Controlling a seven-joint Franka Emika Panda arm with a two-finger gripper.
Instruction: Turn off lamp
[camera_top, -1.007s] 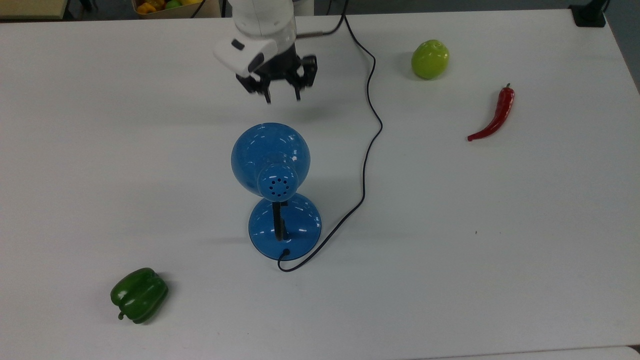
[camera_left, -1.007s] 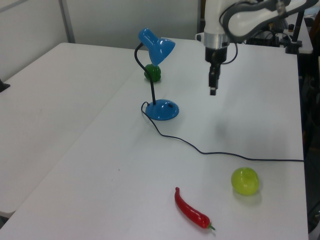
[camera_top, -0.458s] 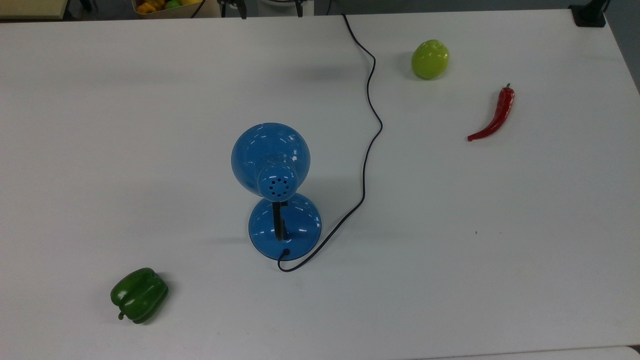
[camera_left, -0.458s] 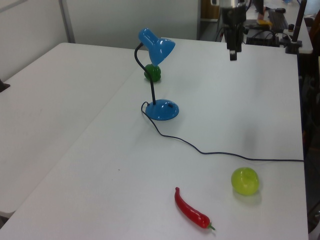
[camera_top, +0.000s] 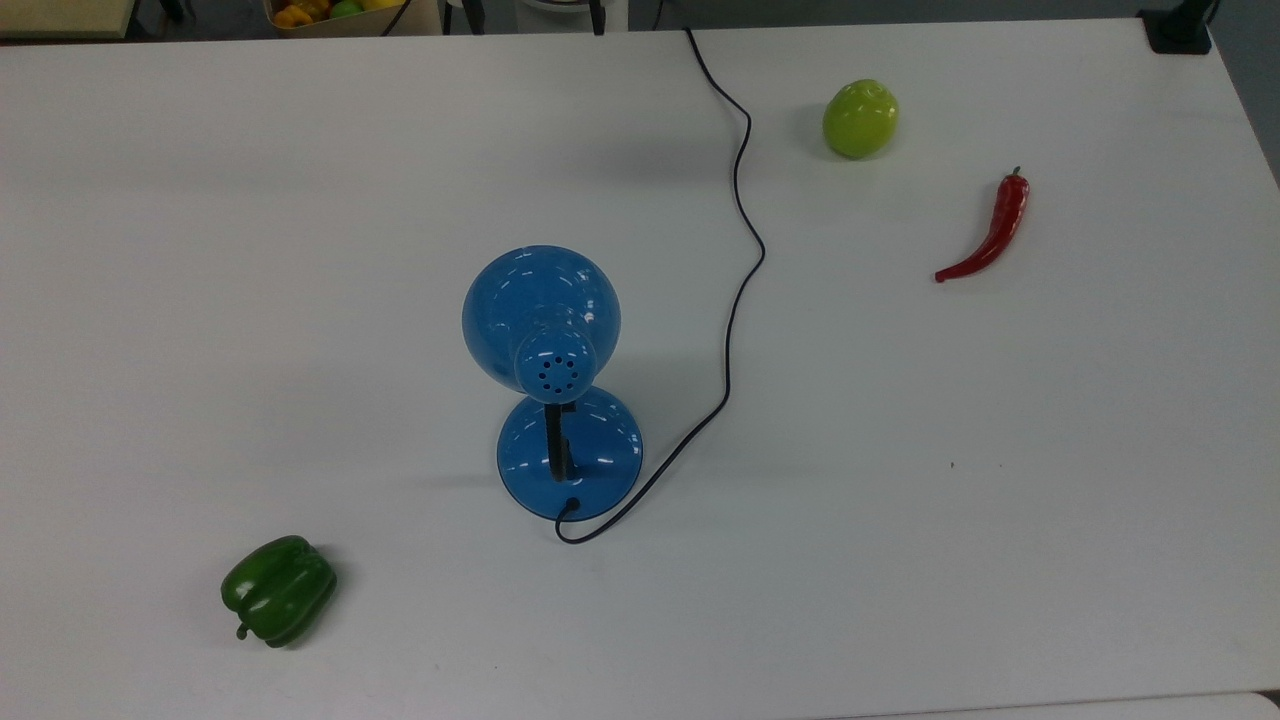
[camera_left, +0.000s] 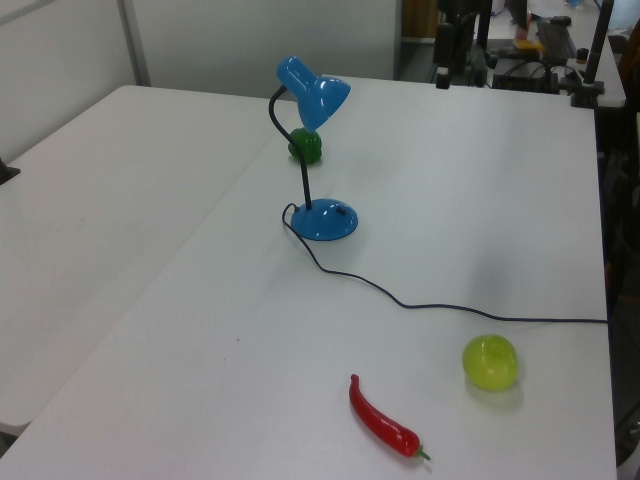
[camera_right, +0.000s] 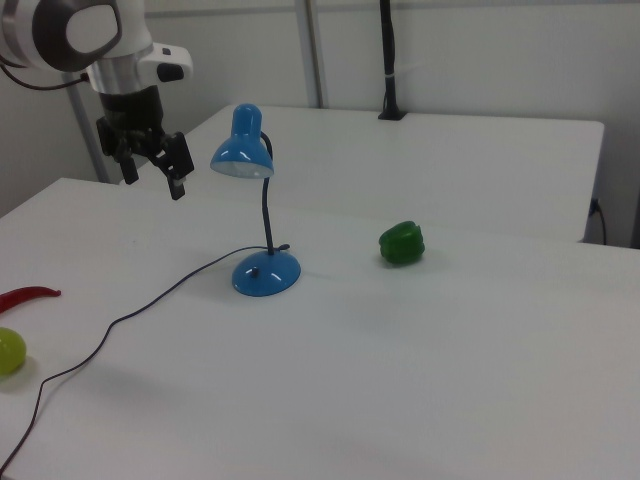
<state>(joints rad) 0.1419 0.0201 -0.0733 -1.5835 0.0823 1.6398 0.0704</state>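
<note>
The blue lamp stands upright in the middle of the white table (camera_top: 1000, 500). Its domed shade (camera_top: 540, 318) with vent holes hangs over the round blue base (camera_top: 570, 455), joined by a black neck. In the right view the shade (camera_right: 241, 150) tilts downward above the base (camera_right: 266, 273). My gripper (camera_right: 152, 175) hangs high over the table, to the right view's left of the shade and apart from it. It is open and holds nothing. I cannot tell whether the bulb is lit.
The thin black cord (camera_top: 740, 250) snakes from the base to the top view's upper edge. A green bell pepper (camera_top: 278, 590), a lime-green apple (camera_top: 860, 118) and a red chilli (camera_top: 990, 235) lie around the lamp. A box of fruit (camera_top: 340, 12) sits beyond the table.
My gripper has lifted and pulled back from the spot in front of the shade, leaving the top view. The lamp and the other objects have not moved.
</note>
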